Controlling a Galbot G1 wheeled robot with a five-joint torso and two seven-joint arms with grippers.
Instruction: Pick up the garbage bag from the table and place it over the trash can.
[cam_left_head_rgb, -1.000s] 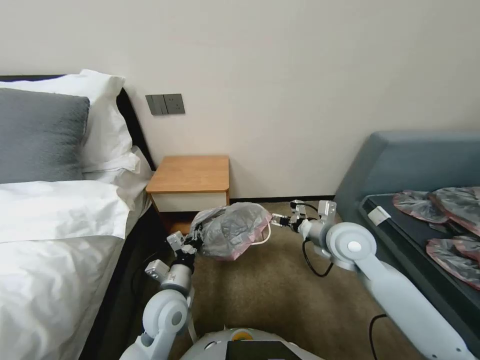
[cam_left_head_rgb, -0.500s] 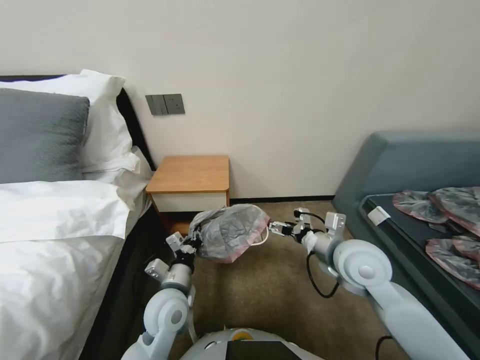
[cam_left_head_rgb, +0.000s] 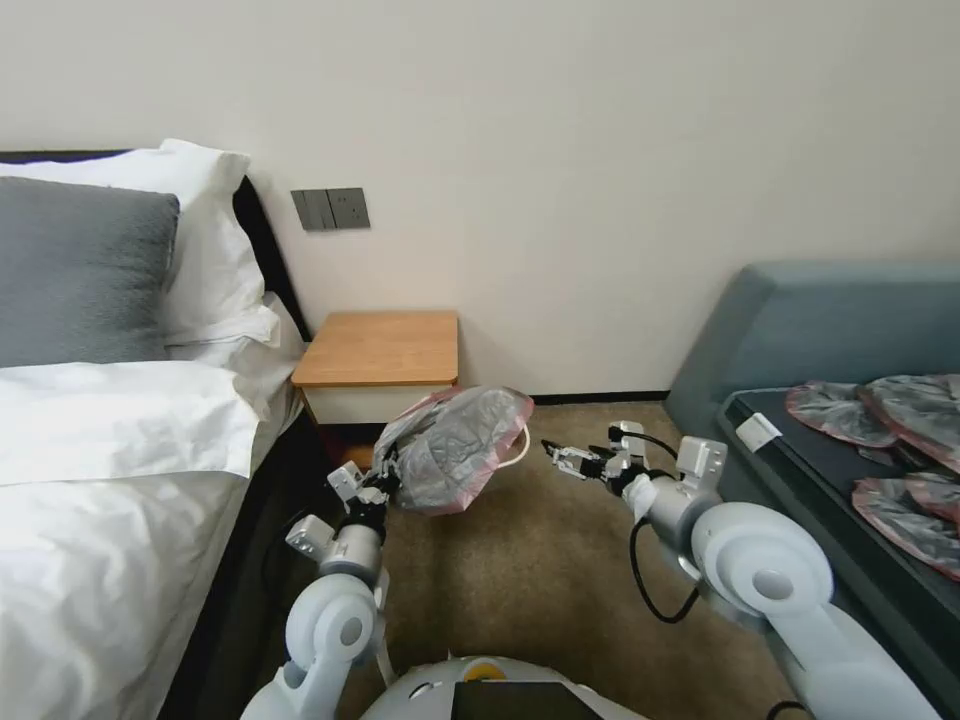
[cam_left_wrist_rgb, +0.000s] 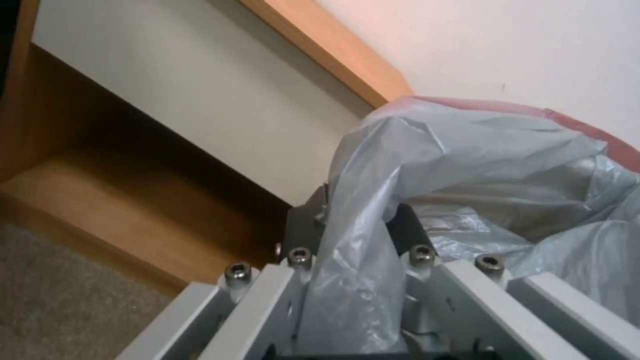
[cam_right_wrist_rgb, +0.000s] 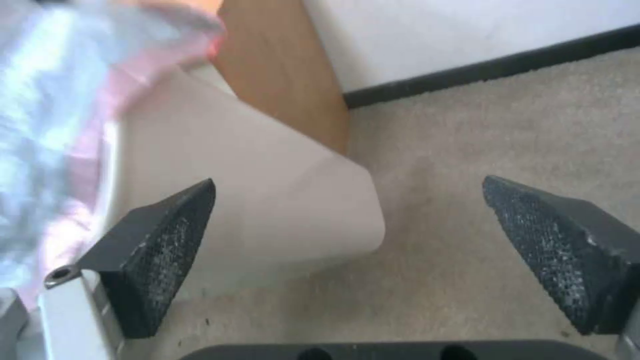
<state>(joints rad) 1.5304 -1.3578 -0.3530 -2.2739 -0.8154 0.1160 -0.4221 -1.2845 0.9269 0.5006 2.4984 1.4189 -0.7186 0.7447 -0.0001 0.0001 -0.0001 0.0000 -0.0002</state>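
Note:
The garbage bag (cam_left_head_rgb: 455, 440), crinkly grey with a pinkish-red rim, is draped over the trash can, of which a piece of cream rim (cam_left_head_rgb: 523, 446) shows in the head view. My left gripper (cam_left_head_rgb: 385, 487) is shut on the bag's near-left edge; the left wrist view shows the plastic (cam_left_wrist_rgb: 353, 250) pinched between its fingers. My right gripper (cam_left_head_rgb: 556, 459) is open just right of the bag, apart from it. Between its pads (cam_right_wrist_rgb: 163, 245) I see the trash can's wall (cam_right_wrist_rgb: 267, 200) and the carpet. The table (cam_left_head_rgb: 380, 345) stands behind with a bare top.
A bed with white sheets (cam_left_head_rgb: 110, 480) lies close on the left. A blue-grey bench (cam_left_head_rgb: 830, 330) on the right carries several similar bags (cam_left_head_rgb: 900, 420). Open carpet (cam_left_head_rgb: 540, 580) lies between me and the bin, and the wall is right behind.
My right gripper has drawn back from the bag's rim to the right. The bag's right side has sprung up toward the table. The left gripper still holds on.

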